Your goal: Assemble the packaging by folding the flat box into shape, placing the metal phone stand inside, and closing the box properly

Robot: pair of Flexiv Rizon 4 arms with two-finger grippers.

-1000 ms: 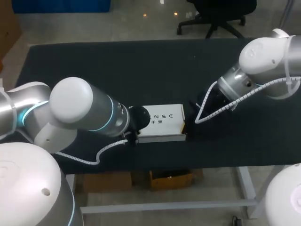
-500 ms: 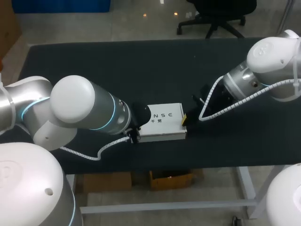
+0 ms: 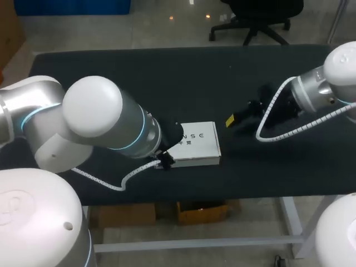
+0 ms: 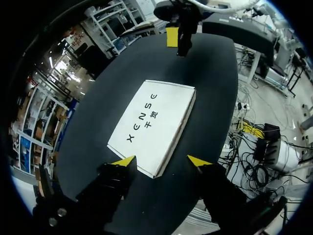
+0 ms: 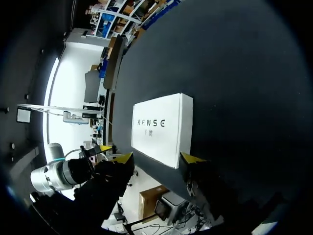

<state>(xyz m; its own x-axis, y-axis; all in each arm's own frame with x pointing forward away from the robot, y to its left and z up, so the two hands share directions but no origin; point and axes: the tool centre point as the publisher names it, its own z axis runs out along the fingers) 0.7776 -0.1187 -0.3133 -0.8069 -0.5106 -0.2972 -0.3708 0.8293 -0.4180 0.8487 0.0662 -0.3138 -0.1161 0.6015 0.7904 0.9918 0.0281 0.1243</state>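
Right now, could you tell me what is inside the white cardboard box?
Nothing inside can be seen: the white cardboard box lies closed on the black table, its top covering any contents.

On the left arm (image 3: 92,111), glossy white rounded shells over smooth silver-grey links, ringed by a thin band of cyan light (image 3: 143,129) and ending in a black wrist. On the right arm (image 3: 314,92), the same white cap and silver barrel. Along each, a white coiled cable (image 3: 119,179), ridged like a spring. At the near corners, two big white domes (image 3: 33,222), one marked with a small dark hole. For the left gripper (image 4: 161,161), matte black blocky fingers tipped with bright yellow wedges, and small round screw heads (image 4: 57,211) on the housing. For the right gripper (image 5: 156,157), likewise black with yellow tips.
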